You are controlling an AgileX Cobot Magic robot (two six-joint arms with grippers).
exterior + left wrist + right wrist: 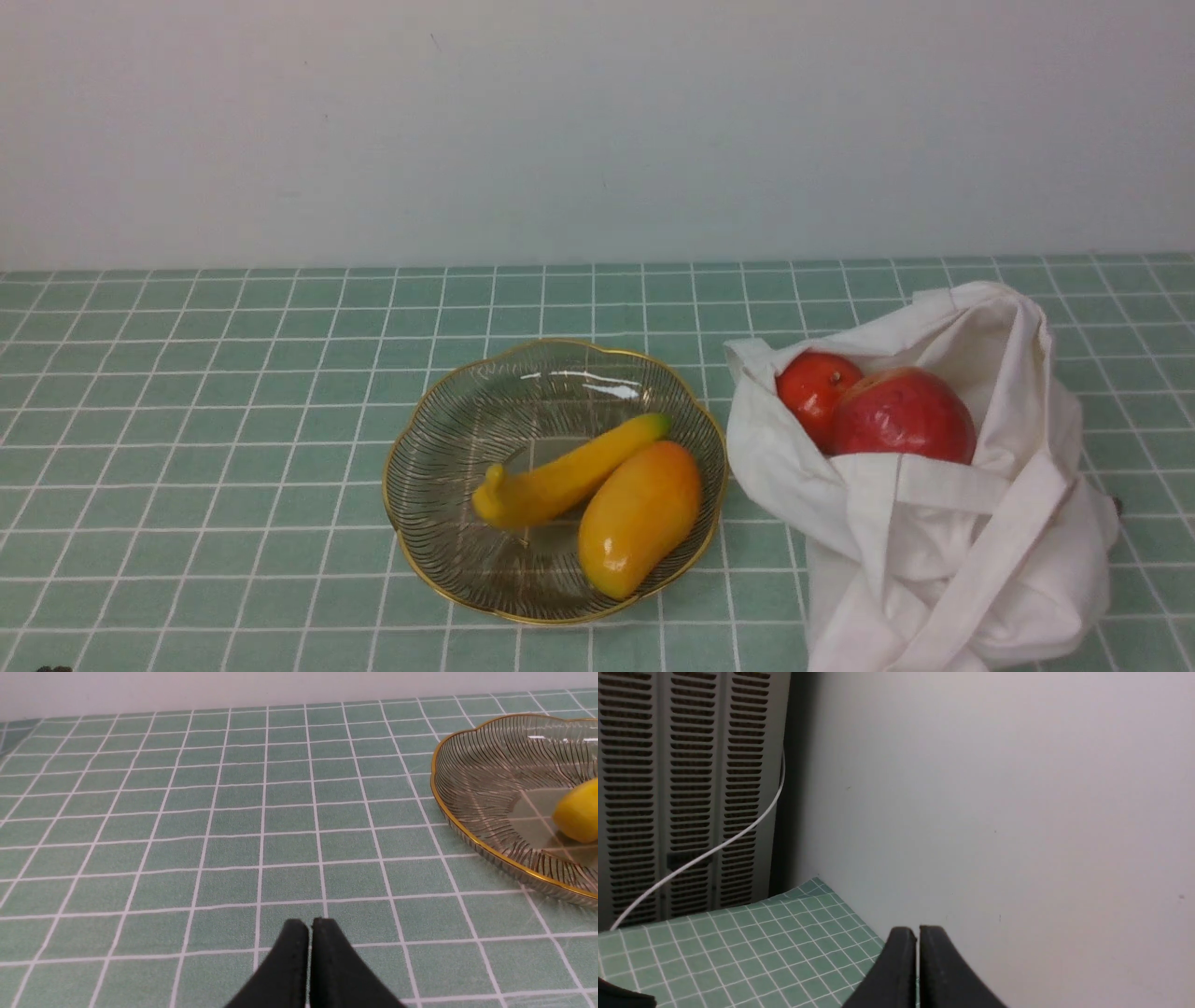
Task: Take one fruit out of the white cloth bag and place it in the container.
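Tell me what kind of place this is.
Probably an indoor lab-style tabletop setup: a green checked tablecloth against a bare white wall, with a louvered grey panel beside it.

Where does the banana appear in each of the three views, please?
Front view: banana lies in the glass bowl, beside the mango, mid-picture.
Left wrist view: only its yellow end shows, cut by the frame edge, inside the bowl.
Right wrist view: not in it.
Shared landmark: the green checked tablecloth.

I see yellow banana (560,476), greenish tip; orange-yellow mango (639,518); red apples (901,415); white bag (934,560); clear bowl (420,411), gold rim, dark radial lines; green tablecloth (187,420), white grid.
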